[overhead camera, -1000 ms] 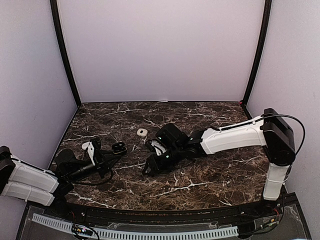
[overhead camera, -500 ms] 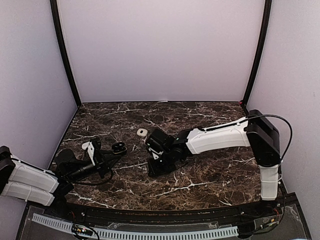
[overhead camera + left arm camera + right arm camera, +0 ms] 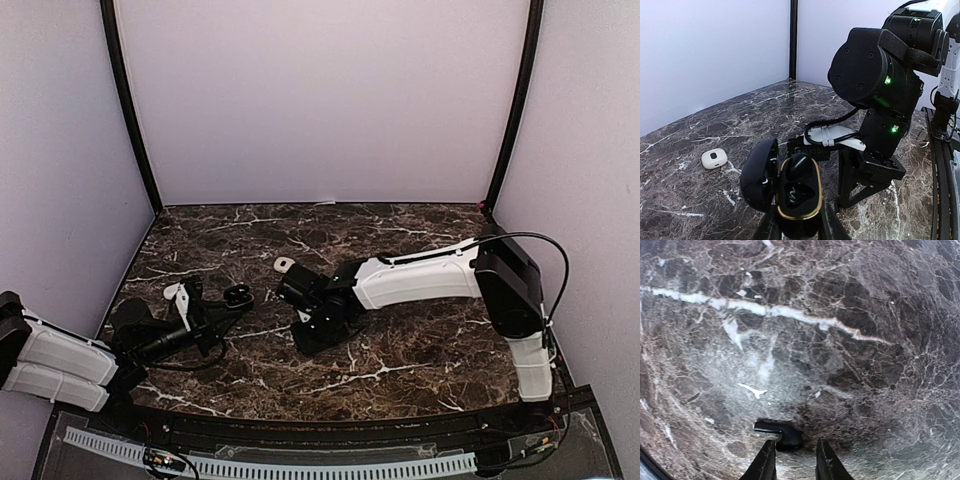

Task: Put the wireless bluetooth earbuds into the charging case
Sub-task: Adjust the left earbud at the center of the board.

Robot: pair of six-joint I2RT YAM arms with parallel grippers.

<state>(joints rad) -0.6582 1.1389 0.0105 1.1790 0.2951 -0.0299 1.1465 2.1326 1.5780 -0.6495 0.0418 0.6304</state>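
My left gripper (image 3: 799, 229) is shut on an open black charging case (image 3: 799, 197) with a gold rim, its lid hinged to the left. One slot holds a black earbud (image 3: 801, 167); the other slot looks empty. In the top view the case (image 3: 238, 296) is at the left gripper (image 3: 222, 308). My right gripper (image 3: 794, 454) points down at the marble, open by a narrow gap. A black earbud (image 3: 785, 436) with a short stem lies on the marble just ahead of the tips, against the left finger. In the top view the right gripper (image 3: 318, 335) is mid-table.
A small white rounded piece with a dark dot (image 3: 285, 264) lies on the marble behind the grippers; it also shows in the left wrist view (image 3: 714, 159). The right arm's wrist (image 3: 875, 85) stands close to the right of the case. Purple walls enclose the table.
The right arm has swung left and forward, bringing its gripper closer to the left gripper and down over the black earbud. The left arm and case have not moved.
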